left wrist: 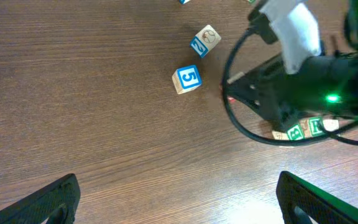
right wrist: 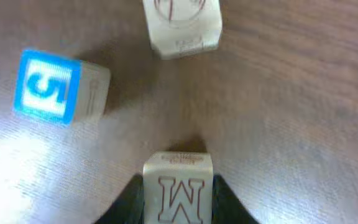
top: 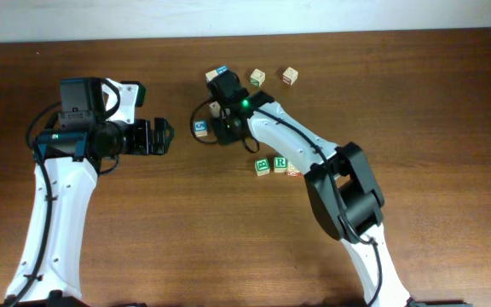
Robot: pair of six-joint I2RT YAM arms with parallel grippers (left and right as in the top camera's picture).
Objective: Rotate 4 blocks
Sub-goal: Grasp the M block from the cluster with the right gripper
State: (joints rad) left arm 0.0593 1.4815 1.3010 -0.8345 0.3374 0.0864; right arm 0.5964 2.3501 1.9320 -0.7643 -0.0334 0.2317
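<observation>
At the middle of the table, the right fingers are clasping the tan M block while the left fingers are hanging spread and empty. The R block, green block and red-orange block are waiting together nearby; likely most of the rotating is still remaining.

Even light from above renders the overhead view crisp, shadows short. In the right wrist view, glare whitens the table below the blue-printed cube; the whole close view is softly blurred.
</observation>
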